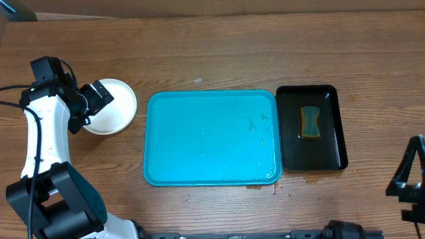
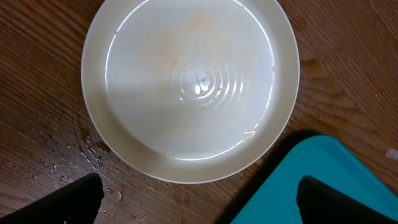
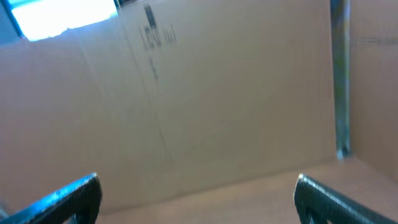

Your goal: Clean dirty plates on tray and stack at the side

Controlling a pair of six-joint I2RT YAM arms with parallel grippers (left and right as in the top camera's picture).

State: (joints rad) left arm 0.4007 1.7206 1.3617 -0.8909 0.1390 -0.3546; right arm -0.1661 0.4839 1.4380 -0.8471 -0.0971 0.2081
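Observation:
A white plate [image 1: 114, 106] sits on the wooden table just left of the turquoise tray [image 1: 211, 137], which holds no plates. In the left wrist view the plate [image 2: 189, 87] looks wet, with a faint orange tint near its top; whether other plates lie under it I cannot tell. My left gripper [image 1: 93, 103] hovers over the plate's left side, open and empty, its fingertips [image 2: 199, 199] apart with a corner of the tray [image 2: 323, 180] below. My right gripper [image 3: 199, 199] is open and empty, raised at the table's right edge [image 1: 412, 179], facing a cardboard wall.
A black tray [image 1: 312, 127] right of the turquoise one holds a yellow-green sponge [image 1: 309, 122]. Water droplets lie on the wood near the plate [image 2: 87, 149] and by the tray's front right corner [image 1: 262, 188].

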